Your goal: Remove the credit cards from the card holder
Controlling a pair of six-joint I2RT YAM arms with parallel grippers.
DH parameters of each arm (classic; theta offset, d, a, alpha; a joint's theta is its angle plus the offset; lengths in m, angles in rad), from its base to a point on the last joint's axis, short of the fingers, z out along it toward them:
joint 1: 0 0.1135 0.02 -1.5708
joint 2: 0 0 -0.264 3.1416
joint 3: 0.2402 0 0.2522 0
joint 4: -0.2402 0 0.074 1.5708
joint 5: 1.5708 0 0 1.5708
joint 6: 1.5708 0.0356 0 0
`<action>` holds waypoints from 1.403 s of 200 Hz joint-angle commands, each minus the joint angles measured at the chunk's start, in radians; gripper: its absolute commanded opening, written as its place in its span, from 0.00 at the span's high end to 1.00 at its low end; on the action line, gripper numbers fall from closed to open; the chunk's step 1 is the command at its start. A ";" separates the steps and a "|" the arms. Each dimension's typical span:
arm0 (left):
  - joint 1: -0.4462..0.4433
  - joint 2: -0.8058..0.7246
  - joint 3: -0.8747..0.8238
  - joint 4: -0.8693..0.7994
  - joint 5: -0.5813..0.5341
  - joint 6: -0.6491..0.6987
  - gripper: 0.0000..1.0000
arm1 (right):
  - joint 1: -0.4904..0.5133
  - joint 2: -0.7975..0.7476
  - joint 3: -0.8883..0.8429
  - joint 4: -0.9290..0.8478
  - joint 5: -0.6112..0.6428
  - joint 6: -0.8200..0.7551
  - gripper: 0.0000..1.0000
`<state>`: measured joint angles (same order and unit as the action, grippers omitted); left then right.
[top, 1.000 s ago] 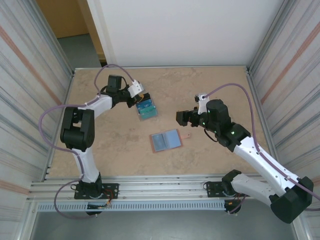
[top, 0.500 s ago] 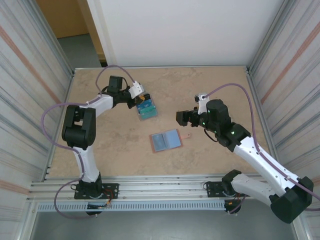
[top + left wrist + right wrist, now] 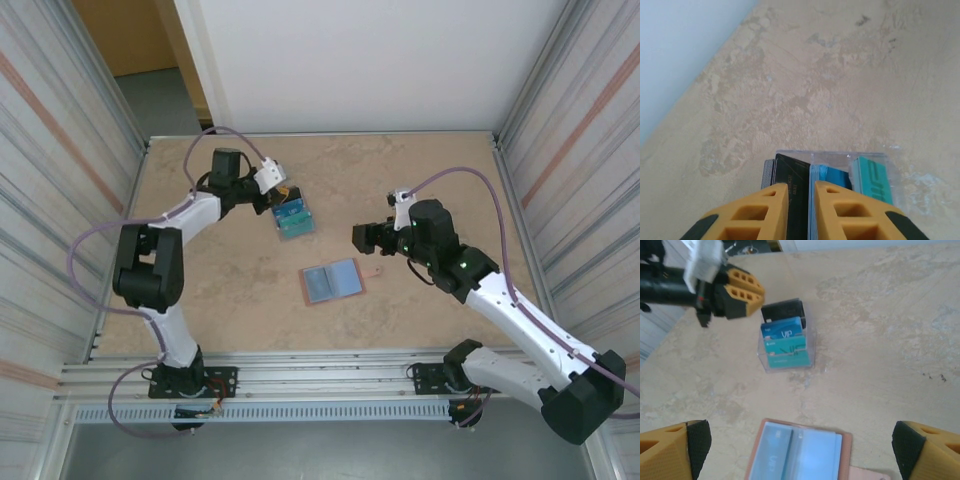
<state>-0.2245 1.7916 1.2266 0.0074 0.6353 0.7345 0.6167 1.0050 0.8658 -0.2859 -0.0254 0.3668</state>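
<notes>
Lying open on the beige table (image 3: 200,300) between the arms, the pink card holder (image 3: 332,281) shows a pale blue card (image 3: 771,457) in one pocket. Beyond it, a clear tray (image 3: 788,368) holds fanned credit cards (image 3: 785,347); the blue one reads "VIP". The left gripper (image 3: 801,187) hovers at the black card (image 3: 792,172), fingers barely parted and empty; the right gripper (image 3: 362,238) gapes wide

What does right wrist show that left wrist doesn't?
Right wrist: the open pink wallet, a blue card in one pocket. Left wrist: the narrow finger gap of the left tool, a black card behind it. Both: the left tool, the clear stand with its card pile, the tan table.
</notes>
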 commanded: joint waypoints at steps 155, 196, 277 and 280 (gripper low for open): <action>-0.125 -0.763 -0.610 0.136 -0.614 -0.778 0.01 | 0.346 0.598 0.246 -0.227 0.086 0.125 0.48; -0.119 -0.851 -0.674 0.070 -0.703 -0.880 0.01 | 0.389 0.754 0.342 -0.259 0.074 0.106 0.49; -0.113 -0.939 -0.756 0.052 -0.779 -0.955 0.01 | 0.399 0.890 0.416 -0.318 0.107 0.116 0.44; -0.113 -0.940 -0.757 0.052 -0.780 -0.958 0.01 | 0.398 0.891 0.416 -0.321 0.110 0.117 0.44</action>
<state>-0.3428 0.8726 0.4812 0.0715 -0.1020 -0.1860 1.0115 1.8702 1.2503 -0.5495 0.0540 0.4675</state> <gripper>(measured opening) 0.987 0.561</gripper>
